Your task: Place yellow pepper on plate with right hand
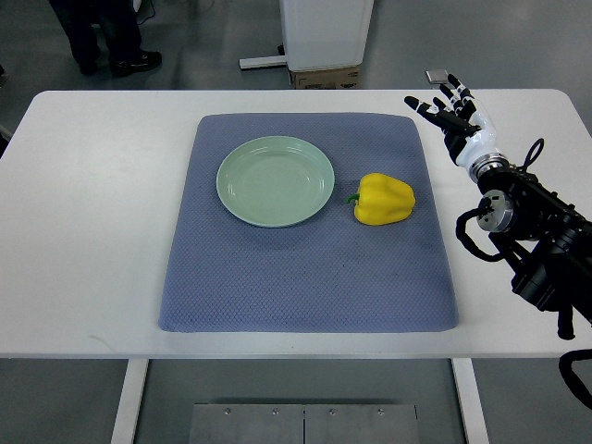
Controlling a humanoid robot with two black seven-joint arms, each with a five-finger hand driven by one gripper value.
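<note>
Lying on its side on a blue-grey woven cloth mat [305,277], the glossy, lobed yellow pepper [384,200] is seen just right of a round, smooth pale-green plate [276,180] (not touching it). The black-and-white right hand [453,113] is held over the white tabletop [92,231], fingers spread, grasping nothing, well apart from the pepper.

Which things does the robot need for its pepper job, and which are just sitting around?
Needed for the job:
yellow pepper, lying on the mat
green plate, empty, left of the pepper
right hand, open, holding nothing

Just there:
blue mat
white table
white cabinet behind the table
a person's legs, top left
</note>
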